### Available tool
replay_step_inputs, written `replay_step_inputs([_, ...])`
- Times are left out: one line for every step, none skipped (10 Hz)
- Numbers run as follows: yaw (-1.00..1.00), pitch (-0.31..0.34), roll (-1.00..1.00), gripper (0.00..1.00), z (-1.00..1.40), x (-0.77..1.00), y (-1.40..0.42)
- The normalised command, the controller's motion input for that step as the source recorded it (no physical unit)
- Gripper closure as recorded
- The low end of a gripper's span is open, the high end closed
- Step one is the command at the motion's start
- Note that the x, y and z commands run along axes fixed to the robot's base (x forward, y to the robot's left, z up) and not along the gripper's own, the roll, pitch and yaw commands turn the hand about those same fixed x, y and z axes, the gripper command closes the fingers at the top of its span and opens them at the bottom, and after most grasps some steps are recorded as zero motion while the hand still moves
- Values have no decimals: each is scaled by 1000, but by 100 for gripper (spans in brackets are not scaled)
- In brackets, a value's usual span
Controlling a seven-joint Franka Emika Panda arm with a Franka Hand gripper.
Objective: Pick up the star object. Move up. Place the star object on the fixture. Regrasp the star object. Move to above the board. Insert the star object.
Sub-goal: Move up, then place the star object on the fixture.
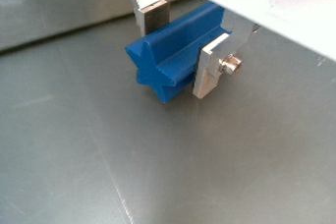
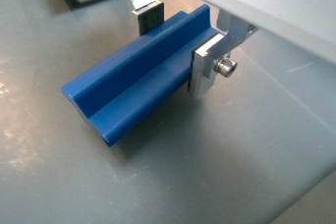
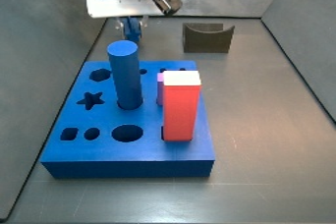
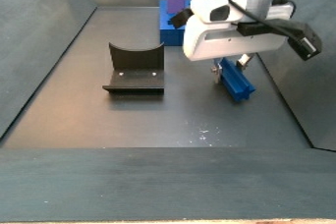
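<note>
The star object (image 1: 164, 66) is a slim blue peg held on its side just above the grey floor; its star-shaped end shows in a wrist view, and its length (image 2: 132, 83) shows in a wrist view. My gripper (image 1: 182, 43) (image 2: 180, 41) is shut on it, with one silver finger (image 1: 210, 69) on each flank. In a side view the gripper (image 4: 234, 66) sits low over the peg (image 4: 238, 83), to the right of the fixture (image 4: 134, 69). The board (image 3: 132, 135) lies nearer the camera than the gripper (image 3: 132, 24), and the peg is mostly hidden there.
A thick blue cylinder (image 3: 125, 71) and a red white-topped block (image 3: 179, 105) stand upright in the board. The fixture (image 3: 206, 37) sits behind the board, right of the gripper. Grey walls (image 4: 46, 41) ring the floor.
</note>
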Motion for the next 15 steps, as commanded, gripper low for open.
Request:
replay_step_inputs([-21,28,30,100,616,-30,34])
replay_step_inputs([-25,43,43,100,503,-24,23])
replay_step_inputs([-29,59,62,100,344,-19,19])
replay_step_inputs([-30,66,72,100,264,-22,17])
replay_step_inputs([0,0,0,100,1000,0,0])
replay_step_inputs([0,2,12,100,1000,-1,0])
replay_step_inputs([-7,19,32,100,1000,-12,4])
replay_step_inputs([-11,26,43,100,1000,-15,6])
replay_step_inputs([-20,44,65,100,1000,-21,9])
replay_step_inputs([-20,52,80,100,1000,-25,11])
replay_step_inputs([-15,59,98,100,1000,-31,12])
replay_step_inputs([-8,64,110,100,1000,-33,13])
replay_step_inputs([0,68,119,100,1000,-35,11])
replay_step_inputs([10,72,121,100,948,-34,5])
replay_step_inputs([20,75,123,100,783,-24,8])
